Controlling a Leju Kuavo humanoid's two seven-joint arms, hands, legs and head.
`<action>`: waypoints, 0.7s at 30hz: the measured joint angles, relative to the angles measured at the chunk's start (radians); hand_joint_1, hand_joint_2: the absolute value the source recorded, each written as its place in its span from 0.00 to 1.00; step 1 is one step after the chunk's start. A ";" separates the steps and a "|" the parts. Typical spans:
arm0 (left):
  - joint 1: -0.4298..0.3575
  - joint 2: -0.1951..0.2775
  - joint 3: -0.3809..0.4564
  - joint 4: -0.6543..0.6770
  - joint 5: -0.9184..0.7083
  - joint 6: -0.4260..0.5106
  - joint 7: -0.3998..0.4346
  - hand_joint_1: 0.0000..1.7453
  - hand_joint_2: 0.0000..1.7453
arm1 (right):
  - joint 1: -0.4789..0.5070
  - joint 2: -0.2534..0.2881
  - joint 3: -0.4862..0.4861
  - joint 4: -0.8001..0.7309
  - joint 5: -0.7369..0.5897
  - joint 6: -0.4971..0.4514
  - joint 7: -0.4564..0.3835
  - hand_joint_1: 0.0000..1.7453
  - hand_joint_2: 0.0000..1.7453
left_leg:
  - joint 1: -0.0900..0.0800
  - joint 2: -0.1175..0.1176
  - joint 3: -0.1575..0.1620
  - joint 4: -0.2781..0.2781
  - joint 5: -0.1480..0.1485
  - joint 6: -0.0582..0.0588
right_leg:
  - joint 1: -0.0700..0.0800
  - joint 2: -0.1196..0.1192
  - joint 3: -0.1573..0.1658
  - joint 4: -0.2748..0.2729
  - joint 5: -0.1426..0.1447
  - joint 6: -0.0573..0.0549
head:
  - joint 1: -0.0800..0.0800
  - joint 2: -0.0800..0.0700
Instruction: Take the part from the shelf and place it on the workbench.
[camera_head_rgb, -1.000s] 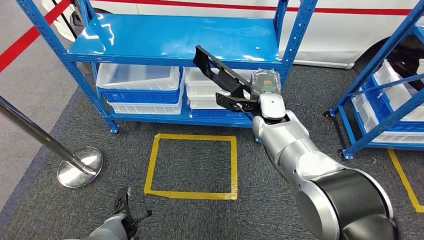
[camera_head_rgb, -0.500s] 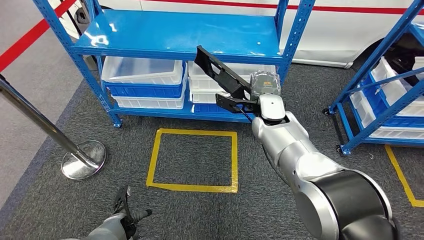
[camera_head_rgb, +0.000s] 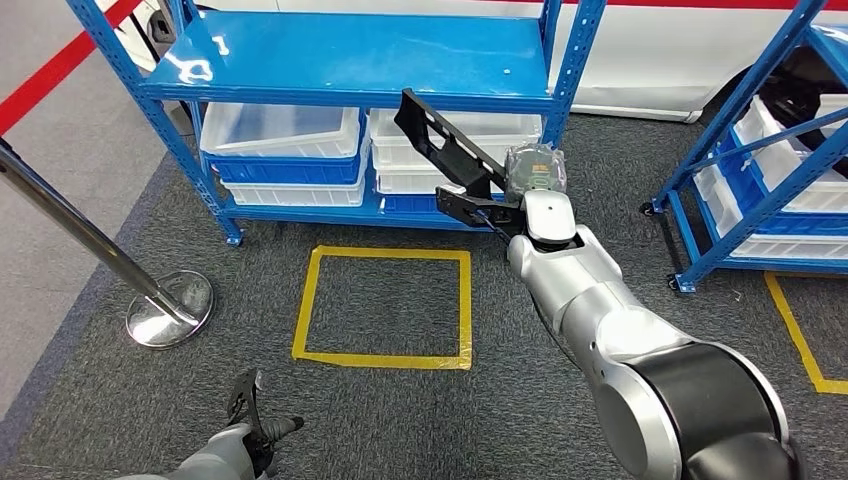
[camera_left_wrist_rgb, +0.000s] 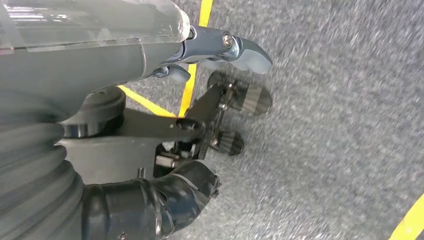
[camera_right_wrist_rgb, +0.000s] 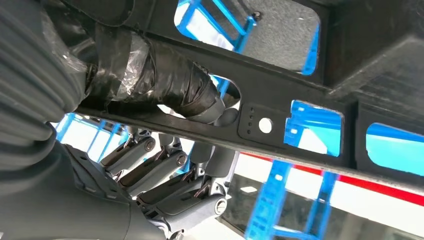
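Gripping black part btwn thumb & fingers, right hand.

Evenly and brightly lit from overhead, with white glare patches on the blue shelf toward its left edge and back corner. Soft, faint shadows on the grey carpet; a bright highlight on the chrome stanchion base. Sharp through the middle of the head view, mild bending of straight posts at the side edges. Motion-smeared carpet in the left wrist view, near cover out of focus. Backlit, nearly silhouetted black part in the right wrist view, white vehicle body behind blown out
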 joint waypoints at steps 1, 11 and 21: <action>0.000 0.000 0.000 0.000 -0.001 0.001 0.000 0.00 1.00 | 0.000 0.000 0.000 0.000 0.000 0.000 -0.001 1.00 1.00 | 0.001 0.000 -0.013 0.031 -0.023 -0.003 | -0.002 -0.001 -0.001 -0.004 0.005 -0.009 | 0.000 0.000; -0.002 -0.004 -0.002 0.000 -0.012 0.015 0.006 0.00 1.00 | 0.011 0.000 -0.005 -0.002 0.000 -0.025 -0.027 1.00 1.00 | -0.010 0.000 0.053 0.020 -0.041 0.014 | 0.014 0.001 -0.021 0.004 0.019 -0.021 | -0.001 0.000; -0.008 -0.010 -0.003 0.000 -0.017 0.029 0.016 0.00 1.00 | 0.013 -0.002 -0.027 -0.007 -0.014 -0.064 -0.031 1.00 1.00 | -0.003 -0.008 0.057 -0.024 -0.028 0.043 | -0.001 0.001 -0.146 0.258 -0.090 0.025 | 0.000 0.000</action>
